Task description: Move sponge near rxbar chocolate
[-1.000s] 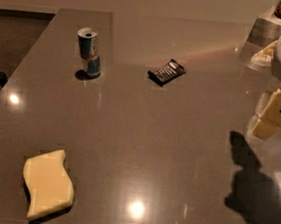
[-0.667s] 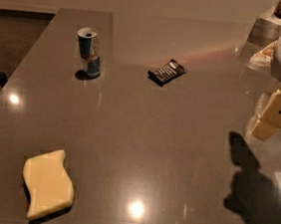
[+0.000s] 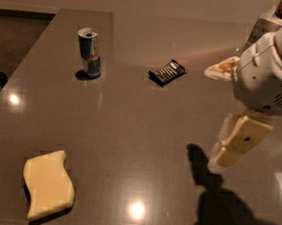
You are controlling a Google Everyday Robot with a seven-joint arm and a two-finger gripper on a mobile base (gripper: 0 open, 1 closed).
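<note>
Lying near the front-left corner of the table (image 3: 129, 128), the sponge (image 3: 48, 184), well apart from the rxbar (image 3: 167, 72), may squash and slip from a shallow pinch, being soft wavy-edged foam; the rxbar's black wrapper looks shiny. The gripper (image 3: 220, 160) hangs far right above the table, fully open

The bench (image 3: 143, 135) is showing a smooth, semi-glossy grey-brown top that is mirroring bright lamp spots. The sponge (image 3: 48, 184) is looking matt, soft and foamy, with a pale yellow, slightly grainy face. The rxbar chocolate (image 3: 167, 72) is gleaming in a shiny black film-like wrapper. The can (image 3: 89, 53) is glinting like metal, blue and silver. The claw (image 3: 218, 163), hanging over the bench's right side, is showing smooth, matt cream plastic, and the arm shell (image 3: 266, 72) above it is looking like smooth white plastic.
</note>
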